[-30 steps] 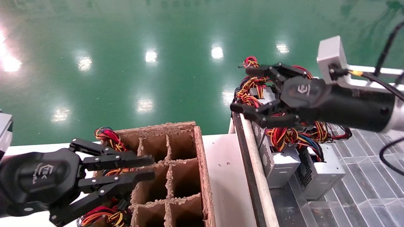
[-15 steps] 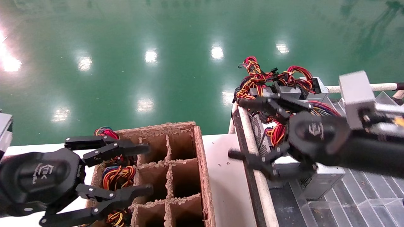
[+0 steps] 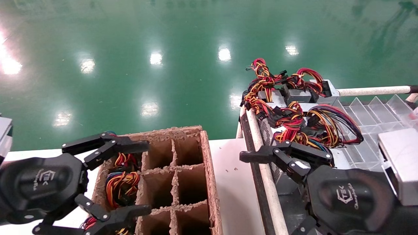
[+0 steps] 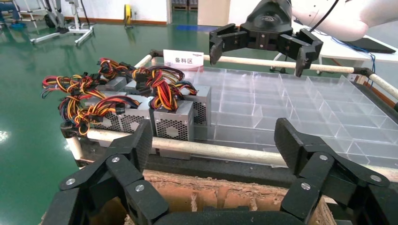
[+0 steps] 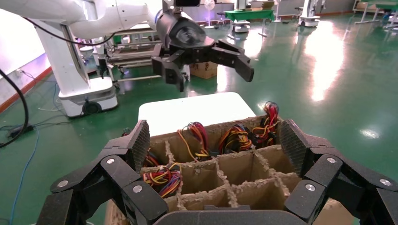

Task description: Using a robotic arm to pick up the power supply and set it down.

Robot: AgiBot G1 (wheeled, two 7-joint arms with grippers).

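The left black logo-marked gripper with linked fingers (image 3: 127,178) hangs over the left columns of the brown cardboard box with a cell divider (image 3: 196,169), its fingers spread wide apart and holding nothing; directly beneath the gap between them, a cell of the box holds a bundle of red, yellow and black wires (image 3: 120,182) (whatever the wires belong to sits too deep in the cell to make out); the box stands on a white table (image 3: 232,182).

The right black gripper (image 3: 277,192) sits low at the near right, over the left edge of the tray with clear plastic dividers (image 3: 369,114), its fingers likewise wide apart and empty, as the left wrist view confirms (image 4: 260,47).

Several small silver-grey metal power supplies with honeycomb grilles (image 4: 174,124) stand grouped at the tray's far left corner, their coloured cable bundles (image 3: 294,120) piled on top; a white rail (image 3: 266,182) borders the tray beside them.
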